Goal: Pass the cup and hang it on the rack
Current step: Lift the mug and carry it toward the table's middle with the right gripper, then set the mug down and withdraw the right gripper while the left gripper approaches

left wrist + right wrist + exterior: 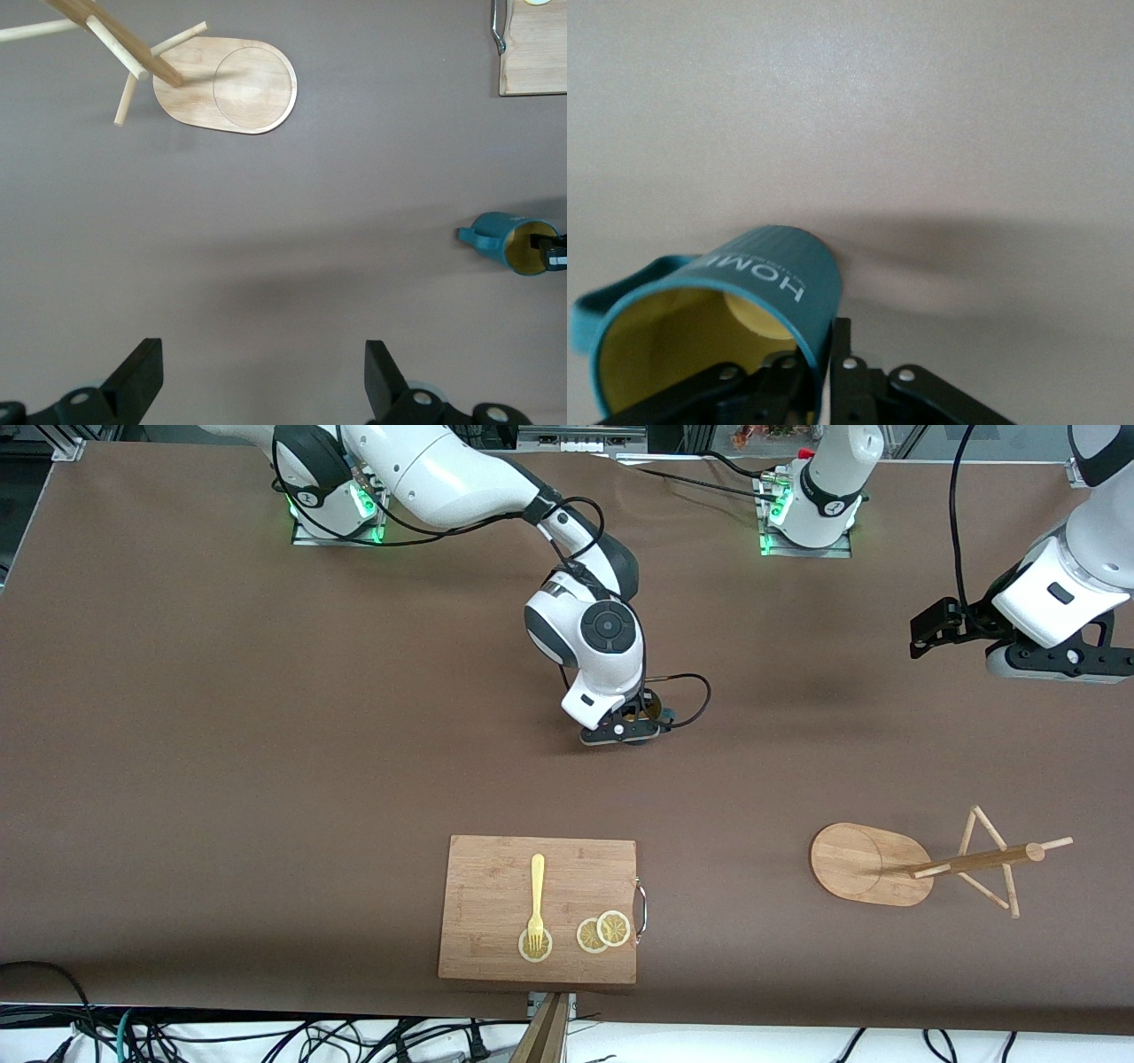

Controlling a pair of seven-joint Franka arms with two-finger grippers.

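Two arms share this job, and the pass is the step in hand. The right hand [631, 726], low over mid-counter, pinches the rim of the cup [511, 243], one finger inside. The left hand [266, 372] waits spread wide (empty). Next, it must take the cup toward the rack [921, 864].

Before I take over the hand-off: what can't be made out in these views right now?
- Cup: in the front view the right gripper and its wrist cover nearly all of it; whether it touches the table is unclear.
- Right gripper's hold: one finger each side of the cup's wall, but the right wrist view's edge cuts the fingers.
- Rack: the left wrist view crops its pegs.
- Left gripper: its fingers are only partly in frame.
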